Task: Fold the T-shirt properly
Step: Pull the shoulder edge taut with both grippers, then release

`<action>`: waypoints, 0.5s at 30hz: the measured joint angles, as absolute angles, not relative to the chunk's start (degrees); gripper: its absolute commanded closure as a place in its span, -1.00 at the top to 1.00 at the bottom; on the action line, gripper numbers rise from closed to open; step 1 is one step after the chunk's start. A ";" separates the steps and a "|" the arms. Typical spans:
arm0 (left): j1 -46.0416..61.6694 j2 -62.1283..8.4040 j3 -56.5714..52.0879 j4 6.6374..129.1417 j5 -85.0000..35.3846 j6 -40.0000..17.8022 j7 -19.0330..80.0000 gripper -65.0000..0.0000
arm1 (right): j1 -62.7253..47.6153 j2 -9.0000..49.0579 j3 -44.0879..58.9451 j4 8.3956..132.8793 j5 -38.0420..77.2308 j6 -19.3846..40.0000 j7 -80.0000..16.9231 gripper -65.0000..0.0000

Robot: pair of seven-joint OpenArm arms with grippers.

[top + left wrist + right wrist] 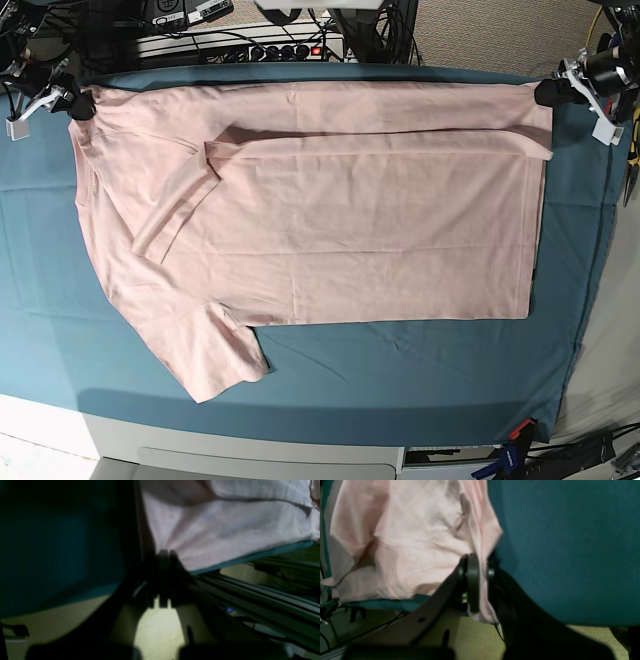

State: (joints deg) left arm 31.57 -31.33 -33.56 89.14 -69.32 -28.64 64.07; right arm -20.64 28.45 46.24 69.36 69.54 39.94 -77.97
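Near edge: one short sleeve (215, 355) still splayed out toward the front, unfolded. Mid-surface: T-shirt (350, 230) spread plain-side up, sideways across the teal cloth (420, 370); other sleeve (180, 195) lying turned in over the body. Far edge: long strip doubled over along the back. Left gripper (550, 92) clenched on the far hem corner, right gripper (78, 103) clenched on the far shoulder corner, cloth pinched between fingers (472, 580). Judged early stage: first lengthwise fold under way; near sleeve, second side and crosswise folds left.
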 measured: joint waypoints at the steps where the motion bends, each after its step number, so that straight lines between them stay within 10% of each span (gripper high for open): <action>1: 31.57 -31.35 -33.56 89.14 -69.32 -28.64 64.07 -1.00 | -20.64 28.45 46.24 69.36 69.54 39.94 -78.00 -1.00; 5: 31.57 -31.33 -33.56 89.14 -68.66 -28.99 63.61 -0.92 | -20.64 28.45 46.24 69.36 69.32 39.94 -77.97 -1.00; 10: 31.75 -31.33 -33.56 89.30 -69.58 -29.65 63.22 -0.29 | -20.62 28.40 46.22 69.65 69.34 40.58 -78.02 -0.26; 15: 31.75 -31.42 -33.56 89.34 -69.60 -29.65 62.76 -0.27 | -20.62 28.40 46.22 69.73 69.04 40.56 -76.79 -0.24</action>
